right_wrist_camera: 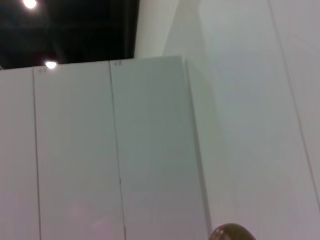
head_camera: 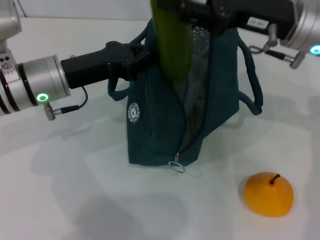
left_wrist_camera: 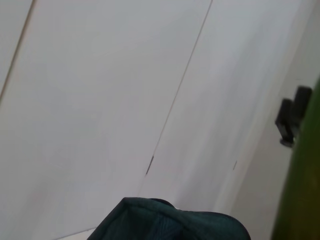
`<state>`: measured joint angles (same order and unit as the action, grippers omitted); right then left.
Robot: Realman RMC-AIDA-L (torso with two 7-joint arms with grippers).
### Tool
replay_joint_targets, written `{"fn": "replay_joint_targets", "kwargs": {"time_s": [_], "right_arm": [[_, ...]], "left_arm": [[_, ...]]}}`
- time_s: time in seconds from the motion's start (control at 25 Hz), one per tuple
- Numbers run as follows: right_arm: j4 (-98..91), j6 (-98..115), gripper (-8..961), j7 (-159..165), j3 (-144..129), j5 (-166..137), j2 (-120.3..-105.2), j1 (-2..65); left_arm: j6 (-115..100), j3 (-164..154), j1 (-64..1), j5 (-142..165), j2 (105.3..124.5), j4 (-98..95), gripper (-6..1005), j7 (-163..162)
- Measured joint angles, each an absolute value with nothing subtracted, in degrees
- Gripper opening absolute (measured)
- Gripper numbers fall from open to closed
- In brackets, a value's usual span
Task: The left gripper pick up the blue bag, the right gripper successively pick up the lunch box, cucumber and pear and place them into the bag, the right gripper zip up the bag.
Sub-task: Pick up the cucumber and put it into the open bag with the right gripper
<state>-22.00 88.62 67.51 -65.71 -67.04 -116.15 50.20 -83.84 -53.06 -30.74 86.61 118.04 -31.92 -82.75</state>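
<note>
- Left gripper [head_camera: 134,59] clenched on blue bag [head_camera: 165,125] rim; bag upright mid-counter, zipper open.
- Right gripper [head_camera: 200,15] grasping cucumber [head_camera: 172,45], hanging over bag mouth.
- Pear [head_camera: 268,194] near front right corner.

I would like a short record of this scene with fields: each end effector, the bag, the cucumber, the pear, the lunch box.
left end effector: shut on the blue bag's rim, holding it up
right end effector: above the bag opening, holding the cucumber
blue bag: upright on the table, zipper open
cucumber: hanging nearly vertical, lower end at the bag opening
pear: on the table beside the bag, untouched
lunch box: clear shape inside the bag, partly visible
</note>
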Motion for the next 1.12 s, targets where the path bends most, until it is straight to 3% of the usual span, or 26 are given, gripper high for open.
{"fn": "replay_joint_targets", "kwargs": {"time_s": [0.4,1.12], "right_arm": [[-23.75,84.92,671,61.11,-72.51,-65.55,-116.19,44.07],[-29.11,77.33,695,56.9,-83.65,-58.37,-116.16,39.47]], "left_arm": [[-83.85,-53.06,-30.67,86.67,117.7,-31.87,37,-83.29],[-83.73,-52.86,-30.81,86.67,117.69,-31.9,39,-83.22]]}}
